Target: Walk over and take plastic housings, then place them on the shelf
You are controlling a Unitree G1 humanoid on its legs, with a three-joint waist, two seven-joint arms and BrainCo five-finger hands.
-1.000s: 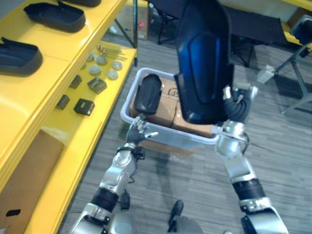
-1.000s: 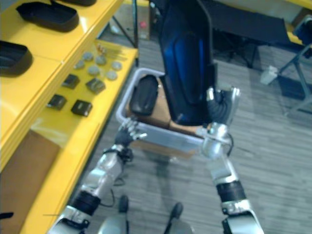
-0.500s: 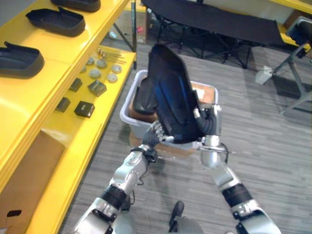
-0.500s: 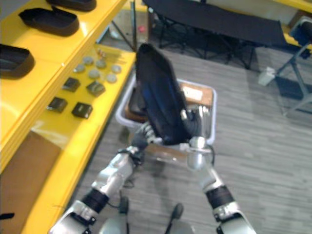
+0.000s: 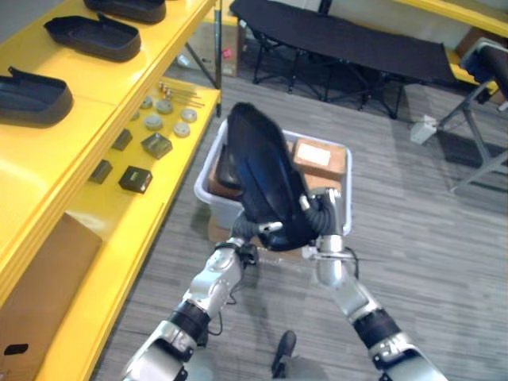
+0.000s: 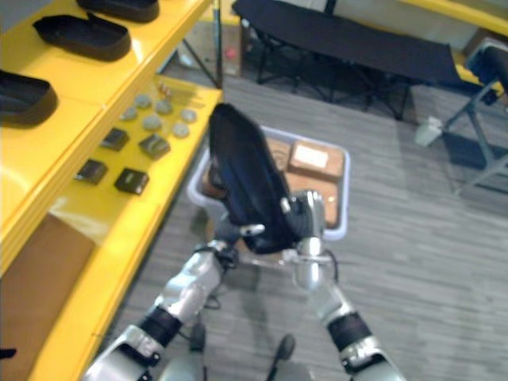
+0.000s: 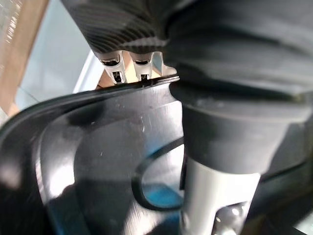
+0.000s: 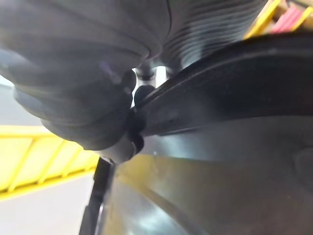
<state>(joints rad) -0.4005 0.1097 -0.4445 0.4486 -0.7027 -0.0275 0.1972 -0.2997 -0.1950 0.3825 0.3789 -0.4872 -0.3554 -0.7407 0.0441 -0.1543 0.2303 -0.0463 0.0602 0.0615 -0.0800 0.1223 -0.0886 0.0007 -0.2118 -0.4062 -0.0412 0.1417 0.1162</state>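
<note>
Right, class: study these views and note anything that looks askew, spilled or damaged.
Nothing looks damaged or spilled. The black housing stands on end, tilted, above the grey bin. It is gripped by the right hand, with the left hand open at its edge, while the housings on the yellow shelf lie flat.

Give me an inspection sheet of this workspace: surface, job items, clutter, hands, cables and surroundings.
Surface: yellow metal shelf, bare space on its upper level.
Job's things: large black plastic housing held tilted above the pale grey plastic bin; second black housing lying in the bin; three further black housings on the upper shelf level.
Clutter: brown cardboard boxes in the bin; round grey discs and dark square blocks on the lower shelf level.
Hands: right hand grips the held housing's lower end; left hand open at its edge.
Cables: thin black cables beside the robot's arms, near both wrists.
Surroundings: grey plank floor; black folding cot beyond the bin.
</note>
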